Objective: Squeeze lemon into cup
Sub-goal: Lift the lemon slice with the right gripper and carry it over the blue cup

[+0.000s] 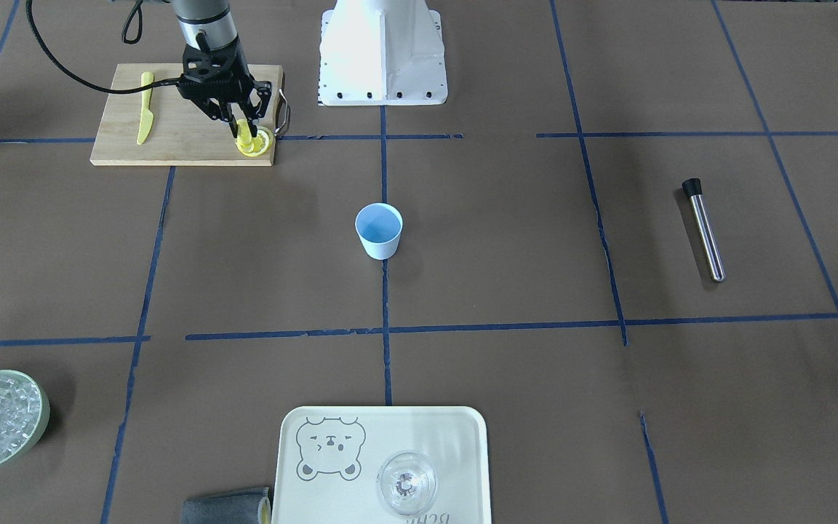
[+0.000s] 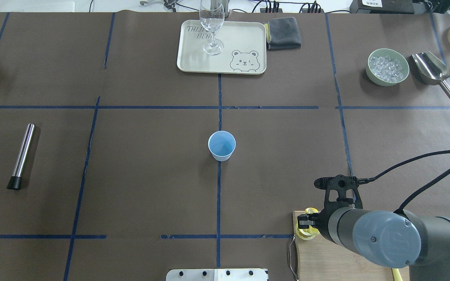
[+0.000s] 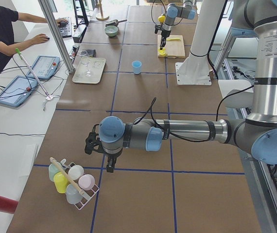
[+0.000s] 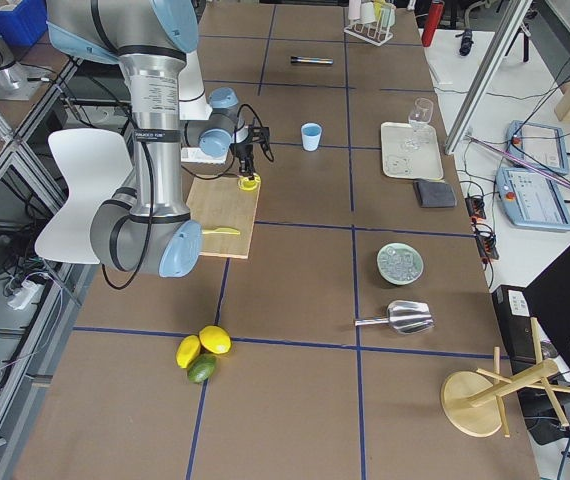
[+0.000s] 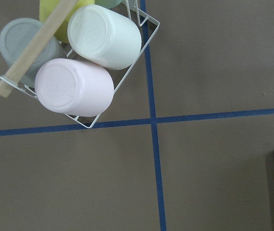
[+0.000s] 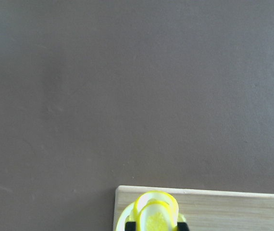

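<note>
The light-blue cup (image 1: 379,230) (image 2: 222,145) stands upright on its own at the middle of the table. At the corner of the wooden cutting board (image 1: 172,135), my right gripper (image 1: 243,133) (image 2: 305,227) is shut on a lemon slice (image 6: 155,211), which bends between the fingers. More slices (image 1: 260,143) lie just under it. Far from the cup, my left gripper (image 3: 102,153) hovers beside a wire rack of cups (image 5: 86,72). It shows only in the exterior left view, so I cannot tell whether it is open or shut.
A yellow knife (image 1: 145,109) lies on the board. A metal muddler (image 1: 704,231) lies on my left side. A bear tray (image 1: 317,473) holds a clear glass (image 1: 406,482) at the far edge. Ice bowl (image 2: 388,66) and scoop (image 2: 432,70) sit far right.
</note>
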Controlling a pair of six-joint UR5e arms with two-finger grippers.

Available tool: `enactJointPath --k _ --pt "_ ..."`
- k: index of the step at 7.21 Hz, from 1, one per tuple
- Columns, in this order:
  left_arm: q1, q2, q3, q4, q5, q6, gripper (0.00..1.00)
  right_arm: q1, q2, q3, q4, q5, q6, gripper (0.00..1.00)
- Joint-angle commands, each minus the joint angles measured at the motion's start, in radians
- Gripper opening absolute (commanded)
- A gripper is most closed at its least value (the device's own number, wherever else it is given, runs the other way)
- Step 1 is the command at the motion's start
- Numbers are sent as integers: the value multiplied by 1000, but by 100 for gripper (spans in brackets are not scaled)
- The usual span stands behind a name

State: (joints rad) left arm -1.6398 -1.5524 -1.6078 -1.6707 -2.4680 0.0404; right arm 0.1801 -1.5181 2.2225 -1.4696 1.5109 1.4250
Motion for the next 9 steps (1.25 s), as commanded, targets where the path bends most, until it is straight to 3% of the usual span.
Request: enactJointPath --k 1,5,7,9 --pt "0 0 0 0 -3 -1 100 7 7 26 -32 9 0 40" --pt "0 0 -1 0 -3 -1 100 71 44 42 -32 81 0 42" --pt "0 0 -3 0 -3 -1 100 105 148 31 -102 100 0 42" --pt "0 -2 -3 0 -5 -1 100 191 334 -22 -226 152 -2 41"
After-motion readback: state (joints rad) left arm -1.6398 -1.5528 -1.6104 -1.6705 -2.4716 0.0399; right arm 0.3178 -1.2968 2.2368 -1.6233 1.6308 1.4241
